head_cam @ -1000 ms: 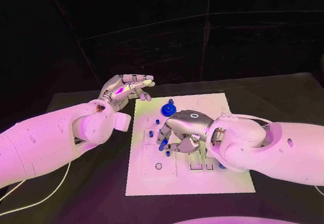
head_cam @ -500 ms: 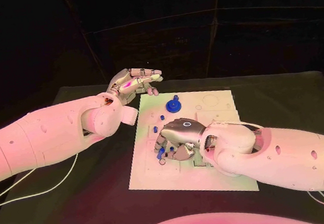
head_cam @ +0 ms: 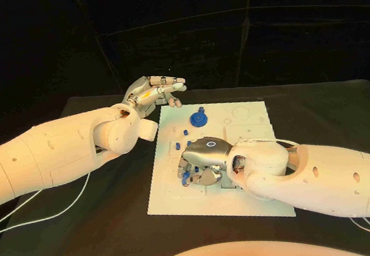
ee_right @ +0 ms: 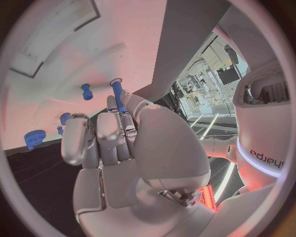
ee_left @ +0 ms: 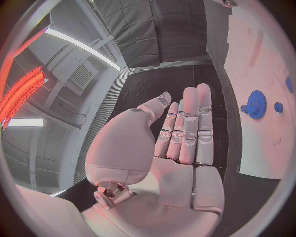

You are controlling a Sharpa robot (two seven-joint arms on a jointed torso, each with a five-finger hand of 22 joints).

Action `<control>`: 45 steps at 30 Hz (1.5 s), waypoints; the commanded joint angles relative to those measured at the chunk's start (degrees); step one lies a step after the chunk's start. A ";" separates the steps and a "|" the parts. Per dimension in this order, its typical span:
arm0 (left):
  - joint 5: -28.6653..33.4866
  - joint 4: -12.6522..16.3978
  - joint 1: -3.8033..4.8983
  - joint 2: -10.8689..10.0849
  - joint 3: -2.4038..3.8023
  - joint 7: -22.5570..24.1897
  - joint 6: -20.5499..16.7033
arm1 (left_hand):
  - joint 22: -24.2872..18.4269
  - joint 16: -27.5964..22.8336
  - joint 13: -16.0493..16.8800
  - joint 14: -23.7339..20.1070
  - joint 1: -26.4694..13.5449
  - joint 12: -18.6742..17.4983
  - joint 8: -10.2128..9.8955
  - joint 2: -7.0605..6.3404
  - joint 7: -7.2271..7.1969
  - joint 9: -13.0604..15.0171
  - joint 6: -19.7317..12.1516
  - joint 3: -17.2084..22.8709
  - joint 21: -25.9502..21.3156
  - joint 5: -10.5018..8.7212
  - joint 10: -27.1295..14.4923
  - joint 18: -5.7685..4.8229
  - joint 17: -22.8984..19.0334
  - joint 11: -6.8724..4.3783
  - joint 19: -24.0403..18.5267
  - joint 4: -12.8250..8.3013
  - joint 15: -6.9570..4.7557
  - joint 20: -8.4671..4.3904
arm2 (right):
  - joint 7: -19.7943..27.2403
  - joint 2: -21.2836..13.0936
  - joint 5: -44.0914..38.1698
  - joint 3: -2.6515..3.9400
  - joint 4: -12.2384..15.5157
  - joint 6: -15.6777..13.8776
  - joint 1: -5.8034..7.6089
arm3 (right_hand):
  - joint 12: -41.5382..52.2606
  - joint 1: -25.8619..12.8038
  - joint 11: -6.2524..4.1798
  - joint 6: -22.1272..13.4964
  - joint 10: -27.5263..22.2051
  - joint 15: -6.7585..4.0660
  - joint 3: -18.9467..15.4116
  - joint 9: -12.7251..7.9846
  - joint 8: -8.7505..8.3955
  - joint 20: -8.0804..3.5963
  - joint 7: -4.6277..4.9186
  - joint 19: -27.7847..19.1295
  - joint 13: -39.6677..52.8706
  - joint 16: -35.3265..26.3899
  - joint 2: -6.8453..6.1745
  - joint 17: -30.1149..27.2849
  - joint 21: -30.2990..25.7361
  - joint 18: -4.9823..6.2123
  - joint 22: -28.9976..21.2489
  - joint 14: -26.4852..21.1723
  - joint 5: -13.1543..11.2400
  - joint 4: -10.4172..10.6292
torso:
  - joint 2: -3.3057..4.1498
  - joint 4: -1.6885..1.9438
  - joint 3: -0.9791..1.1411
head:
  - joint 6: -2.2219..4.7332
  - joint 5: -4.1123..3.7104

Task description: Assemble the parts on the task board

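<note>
The white task board (head_cam: 174,199) lies in the middle of the black table. My right hand (head_cam: 204,161) hovers low over the board's left middle, fingers curled, pinching a slim blue peg (ee_right: 116,94) whose tip shows below the hand (head_cam: 186,177). A blue gear (head_cam: 200,118) stands in the board's far part, also seen as the blue gear (ee_left: 256,104) beyond my left hand. Small blue pegs (head_cam: 176,146) stand left of my right hand. My left hand (head_cam: 153,92) floats above the board's far left corner, fingers straight and apart, holding nothing.
The board's right half shows several shaped recesses (head_cam: 243,112). A white cable (head_cam: 65,198) runs over the table on the left under my left arm. Black table (head_cam: 330,109) surrounds the board on all sides.
My right hand has shifted slightly toward the board's near left with the blue peg still pinched. My left hand keeps its place above the far left corner.
</note>
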 commanded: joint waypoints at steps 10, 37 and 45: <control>0.17 -0.04 0.08 0.01 0.05 0.18 0.71 | -0.07 -0.39 -0.09 0.01 0.44 0.17 0.12 0.12 0.14 -0.08 -0.02 -0.35 -0.13 0.13 -0.41 0.72 -0.08 -0.15 0.52 -0.09 -0.27 0.01 | -0.45 -0.17 -1.12 0.01 0.12 2.49 0.07 | -0.29 -0.21 -0.12 0.12 0.52 0.05 0.33 0.07 0.21 0.10 0.18 -0.31 0.06 -0.02 -0.11 0.11 0.08 -0.30 -0.01 0.47 0.33 -0.11 | -0.06 0.01 -0.04 | -0.04 0.05; 0.17 -0.02 0.08 -0.14 0.05 0.07 0.82 | -0.07 -0.39 -0.09 0.01 0.44 0.17 0.12 0.12 0.14 -0.08 -0.02 -0.35 -0.13 0.13 -0.41 0.72 -0.08 -0.15 0.52 -0.09 -0.27 0.01 | -3.60 1.61 -7.70 -0.27 -0.02 1.79 -0.18 | -1.88 -4.20 0.28 -1.09 -0.06 0.40 -1.15 -0.28 -0.83 0.46 0.52 -1.47 0.03 -1.34 -3.15 -1.88 -0.99 0.07 -1.36 -0.11 4.49 0.46 | -0.05 -0.01 -0.03 | -0.30 0.12; 0.17 -0.03 0.08 -0.28 0.05 0.02 0.83 | -0.07 -0.39 -0.09 0.01 0.44 0.17 0.12 0.12 0.14 -0.08 -0.02 -0.35 -0.13 0.13 -0.41 0.72 -0.08 -0.15 0.52 -0.09 -0.27 0.01 | -3.09 1.06 -6.65 -0.30 0.10 1.60 -0.18 | -3.94 -7.25 1.22 -2.69 -3.03 1.13 -3.52 -0.51 -1.63 1.04 1.09 -2.61 -0.33 -2.44 -5.57 -3.44 -2.34 0.44 -3.02 -0.49 5.88 1.90 | -0.07 0.01 -0.03 | -0.40 0.12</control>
